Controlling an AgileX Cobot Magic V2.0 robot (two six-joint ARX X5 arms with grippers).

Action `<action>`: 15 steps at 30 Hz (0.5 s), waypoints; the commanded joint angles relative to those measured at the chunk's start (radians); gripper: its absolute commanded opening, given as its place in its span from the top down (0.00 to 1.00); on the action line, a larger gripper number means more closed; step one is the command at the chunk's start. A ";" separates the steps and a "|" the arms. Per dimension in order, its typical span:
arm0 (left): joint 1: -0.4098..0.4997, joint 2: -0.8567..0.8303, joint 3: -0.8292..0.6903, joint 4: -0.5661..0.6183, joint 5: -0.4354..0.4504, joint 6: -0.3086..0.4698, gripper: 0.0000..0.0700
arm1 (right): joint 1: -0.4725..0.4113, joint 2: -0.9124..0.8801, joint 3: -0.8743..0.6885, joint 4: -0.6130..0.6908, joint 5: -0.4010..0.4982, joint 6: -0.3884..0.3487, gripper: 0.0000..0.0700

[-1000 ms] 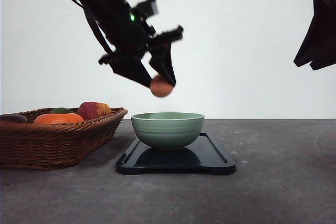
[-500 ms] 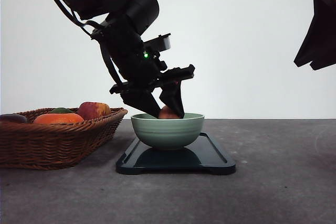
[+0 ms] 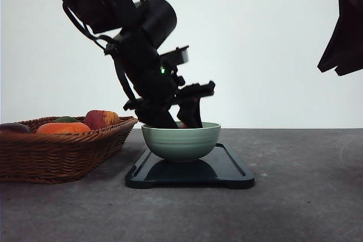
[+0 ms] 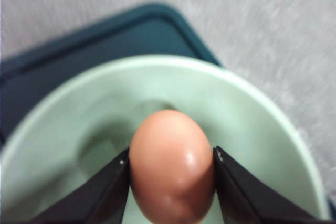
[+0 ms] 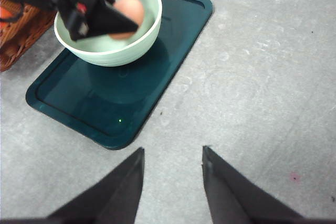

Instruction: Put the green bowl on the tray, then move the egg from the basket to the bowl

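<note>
Fingers of left gripper clamp the egg from both sides, tips dipped inside the green bowl, egg low w/in the rim. Bowl sits on the tray, just beside the basket w/ fruit. Right gripper hangs apart over bare table, jaws spread, holding nothing.
</note>
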 commanded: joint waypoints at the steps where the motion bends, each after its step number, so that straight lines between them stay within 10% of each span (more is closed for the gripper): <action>1: -0.009 0.030 0.020 0.004 -0.003 0.003 0.68 | 0.004 0.006 0.008 0.007 0.000 -0.006 0.69; 8: -0.011 0.030 0.022 -0.005 -0.002 0.001 0.67 | 0.004 0.006 0.008 0.005 0.000 -0.005 0.69; 15: -0.011 0.026 0.087 -0.098 -0.002 0.003 0.42 | 0.004 0.006 0.008 0.004 0.000 0.008 0.69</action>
